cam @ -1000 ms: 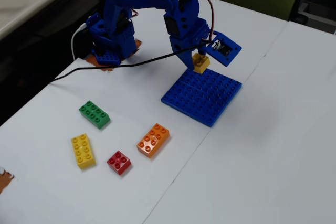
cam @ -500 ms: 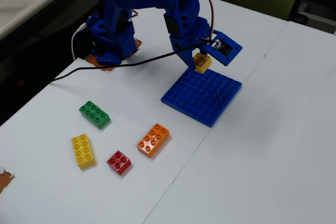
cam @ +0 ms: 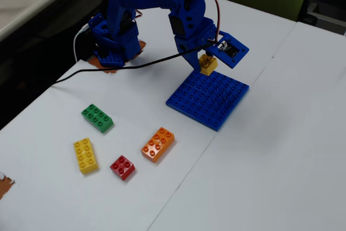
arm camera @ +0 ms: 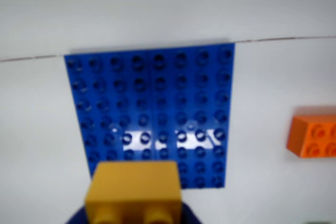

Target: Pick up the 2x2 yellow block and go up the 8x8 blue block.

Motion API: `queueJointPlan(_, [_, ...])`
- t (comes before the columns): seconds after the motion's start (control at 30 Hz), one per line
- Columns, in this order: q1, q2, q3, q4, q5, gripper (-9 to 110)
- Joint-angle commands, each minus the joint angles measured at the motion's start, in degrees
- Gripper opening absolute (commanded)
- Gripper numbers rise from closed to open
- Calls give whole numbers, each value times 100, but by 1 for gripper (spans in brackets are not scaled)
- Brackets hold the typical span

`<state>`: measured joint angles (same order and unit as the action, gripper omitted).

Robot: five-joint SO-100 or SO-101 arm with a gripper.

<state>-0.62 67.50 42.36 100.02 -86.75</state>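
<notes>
The small yellow 2x2 block [cam: 207,64] is held in my blue gripper [cam: 206,63], just above the far edge of the flat blue 8x8 baseplate [cam: 208,98] in the fixed view. In the wrist view the yellow block [arm camera: 134,192] fills the bottom centre, blurred, with the blue jaws showing at its sides; my gripper [arm camera: 134,205] is shut on it. The baseplate [arm camera: 152,103] lies beyond it, its near edge under the block. I cannot tell whether the block touches the plate.
An orange brick [cam: 158,144] lies left of the plate in the fixed view and at the right edge in the wrist view [arm camera: 313,136]. A green brick [cam: 97,118], a long yellow brick [cam: 85,155] and a red brick [cam: 122,166] lie further left. The arm base [cam: 113,41] stands behind.
</notes>
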Motion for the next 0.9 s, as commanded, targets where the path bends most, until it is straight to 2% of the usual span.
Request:
queueJointPlan(0.0, [53, 141, -220, 44, -26, 0])
queueJointPlan(0.87, [114, 158, -193, 44, -123, 0])
